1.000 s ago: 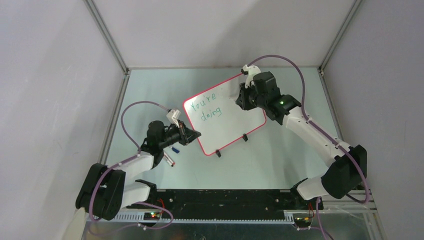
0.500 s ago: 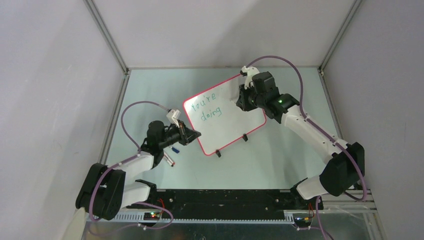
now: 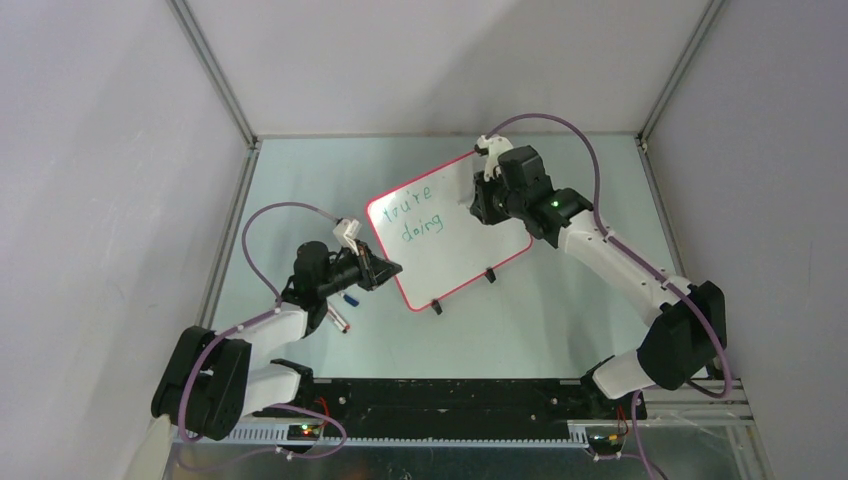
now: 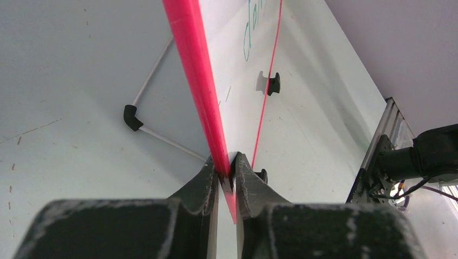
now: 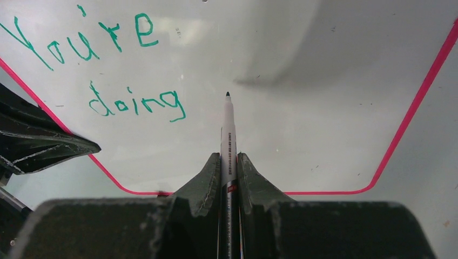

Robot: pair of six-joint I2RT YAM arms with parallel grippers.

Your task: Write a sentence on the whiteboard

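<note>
Whiteboard (image 3: 452,235) sits mid-counter, turned askew between the two arms, with its two black clip feet (image 3: 490,274) along the near edge. The left tool (image 4: 227,162) is clamped on the board's red-pink rim at the left edge, one finger on each face of the board. Over on the far right corner, the right tool (image 5: 228,159) is closed tight on a slim white marker (image 5: 227,135), barrel running straight out between the fingers. The dark tip is aimed at bare white board just right of the word "doing" (image 5: 137,102). Whether the tip touches the surface, I can't tell. Green handwriting reads "You're" (image 5: 81,40) on the line above. Down on the pale green counter (image 3: 570,300), beside the left arm, lie a small blue piece (image 3: 350,298) and a pen-like stick (image 3: 340,322).
</note>
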